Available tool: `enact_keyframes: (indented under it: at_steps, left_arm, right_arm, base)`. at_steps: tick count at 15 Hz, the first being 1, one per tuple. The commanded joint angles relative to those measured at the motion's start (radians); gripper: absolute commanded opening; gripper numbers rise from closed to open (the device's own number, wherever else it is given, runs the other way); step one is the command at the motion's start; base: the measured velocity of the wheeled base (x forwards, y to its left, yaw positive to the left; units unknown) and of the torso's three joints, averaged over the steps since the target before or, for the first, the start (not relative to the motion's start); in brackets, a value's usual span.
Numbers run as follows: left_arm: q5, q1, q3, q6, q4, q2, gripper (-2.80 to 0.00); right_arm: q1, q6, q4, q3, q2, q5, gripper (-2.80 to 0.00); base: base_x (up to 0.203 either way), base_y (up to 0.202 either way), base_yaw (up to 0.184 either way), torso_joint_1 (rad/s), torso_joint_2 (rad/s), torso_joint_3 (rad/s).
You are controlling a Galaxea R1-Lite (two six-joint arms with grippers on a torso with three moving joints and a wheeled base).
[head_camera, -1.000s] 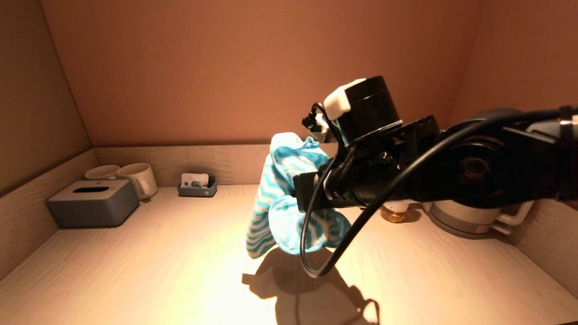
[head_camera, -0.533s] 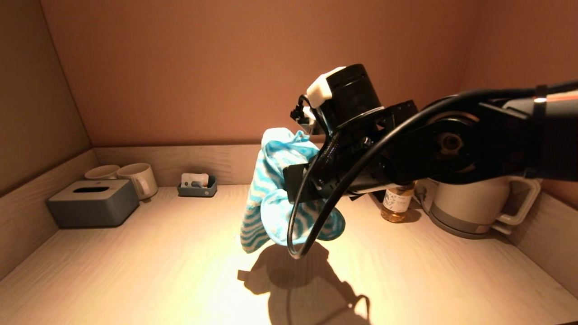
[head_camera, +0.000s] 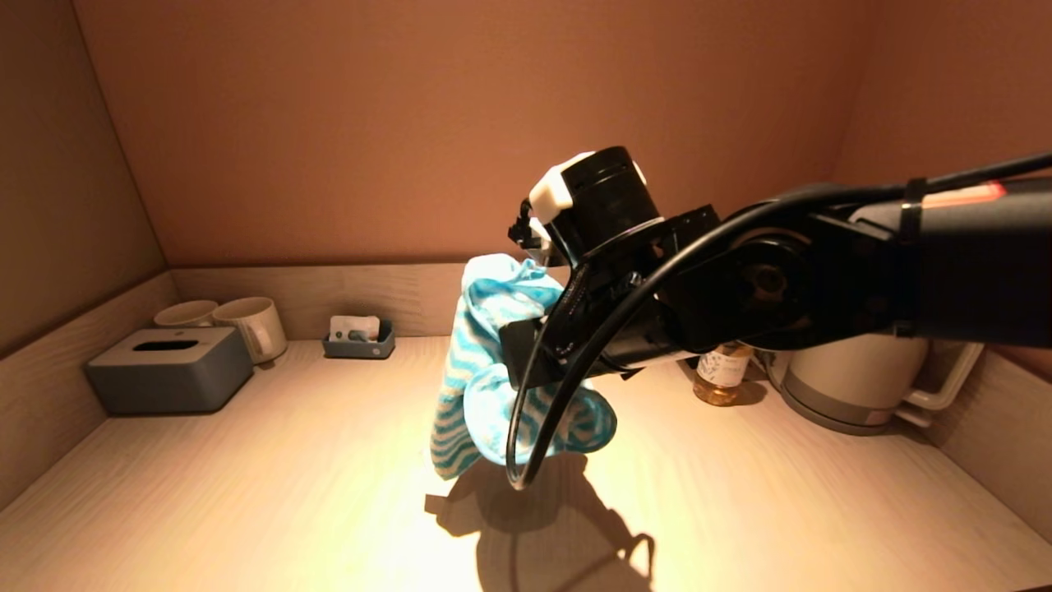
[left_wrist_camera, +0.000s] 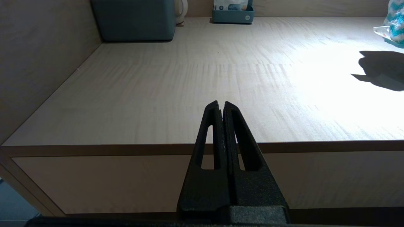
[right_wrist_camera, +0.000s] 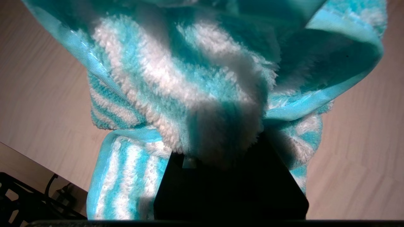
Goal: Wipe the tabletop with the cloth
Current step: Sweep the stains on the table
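Note:
A turquoise and white striped cloth (head_camera: 485,362) hangs bunched in the air above the middle of the pale wooden tabletop (head_camera: 288,477). My right gripper (head_camera: 526,349) is shut on the cloth, which fills the right wrist view (right_wrist_camera: 195,82) and hides the fingertips. The cloth's lower end hangs just above its own shadow on the tabletop. My left gripper (left_wrist_camera: 221,105) is shut and empty, parked before the tabletop's front edge (left_wrist_camera: 94,149), out of the head view. A corner of the cloth shows in the left wrist view (left_wrist_camera: 394,25).
A grey tissue box (head_camera: 168,367) and two white mugs (head_camera: 246,325) stand at the back left. A small grey tray (head_camera: 359,339) sits by the back wall. A bottle (head_camera: 722,374) and a white kettle (head_camera: 863,374) stand at the right. Side walls enclose the tabletop.
My right arm has carried the cloth to the left and a little lower toward the tabletop. The left gripper has not visibly moved.

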Motion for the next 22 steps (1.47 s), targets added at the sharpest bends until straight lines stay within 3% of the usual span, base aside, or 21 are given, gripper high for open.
enact_keyframes:
  at_steps: [1,22]
  left_arm:
    - [0.000,0.000,0.000,0.000,0.000,0.000,-2.80]
    - [0.000,0.000,0.000,0.000,0.000,0.000,-2.80]
  right_arm:
    - [0.001,0.001,0.003,0.000,0.001,-0.001,-2.80]
    - [-0.001,0.003,-0.039,0.002,0.169,0.004,-2.80]
  base:
    - [0.000,0.000,0.000,0.000,0.00,0.000]
    - [0.000,0.000,0.000,0.000,0.00,0.000]
